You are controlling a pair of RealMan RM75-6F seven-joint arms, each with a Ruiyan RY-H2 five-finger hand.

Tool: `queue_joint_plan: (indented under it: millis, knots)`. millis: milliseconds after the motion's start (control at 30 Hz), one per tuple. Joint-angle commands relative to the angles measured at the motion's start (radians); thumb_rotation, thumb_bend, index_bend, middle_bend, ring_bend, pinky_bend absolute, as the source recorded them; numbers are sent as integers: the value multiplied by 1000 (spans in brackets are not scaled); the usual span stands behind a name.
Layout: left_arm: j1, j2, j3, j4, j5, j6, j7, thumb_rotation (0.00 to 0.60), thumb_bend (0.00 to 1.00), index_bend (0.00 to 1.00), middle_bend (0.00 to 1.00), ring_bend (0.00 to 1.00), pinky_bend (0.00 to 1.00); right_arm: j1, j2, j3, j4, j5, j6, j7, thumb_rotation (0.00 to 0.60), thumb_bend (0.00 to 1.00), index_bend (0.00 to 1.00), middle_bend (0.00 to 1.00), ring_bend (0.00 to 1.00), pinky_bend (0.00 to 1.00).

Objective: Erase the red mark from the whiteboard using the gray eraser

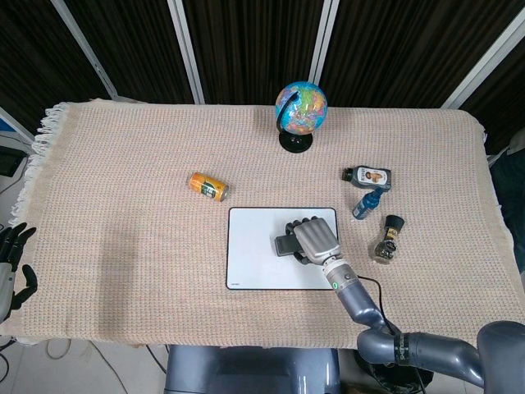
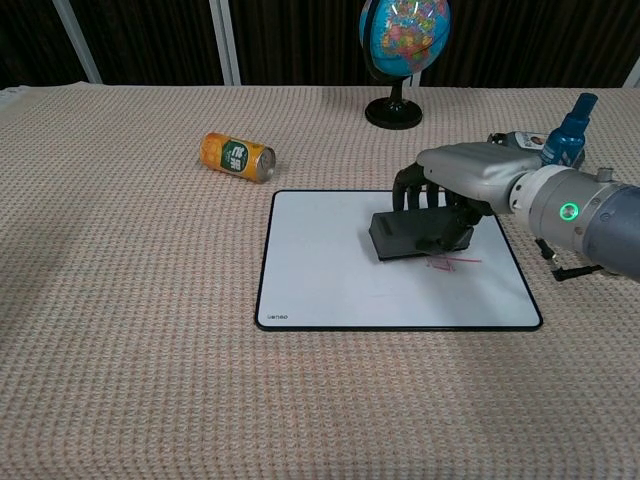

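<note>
On the whiteboard (image 2: 330,260), the right hand (image 2: 455,180) grips the gray eraser (image 2: 415,233), fingers curled over its top to press it flat against the red mark (image 2: 452,262), part of which shows at the eraser's near edge. The left hand (image 1: 12,263) hangs off the table's left edge, fingers apart, holding nothing.

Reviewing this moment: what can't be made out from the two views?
- How much of the red mark remains: the gray eraser and right hand cover part of it in the chest view; the head view shows none.
- Left hand: cut off by the head view's left edge; outside the chest view.
- Labels on the dark bottle and orange can: too small.
</note>
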Motion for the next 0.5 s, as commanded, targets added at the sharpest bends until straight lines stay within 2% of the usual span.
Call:
queue_joint_plan:
  millis: [33,500]
  knots:
    - [0,0,0,0,0,0,0,600,735,111,46,0,0,-2,0,-13,-10,-7,5,-9,600,466,642,571,528,415]
    - [0,0,0,-1,0,0,1,600,735,111,46,0,0,-36,52,-68,-108,-30,20,6,600,467,656,579,536,415]
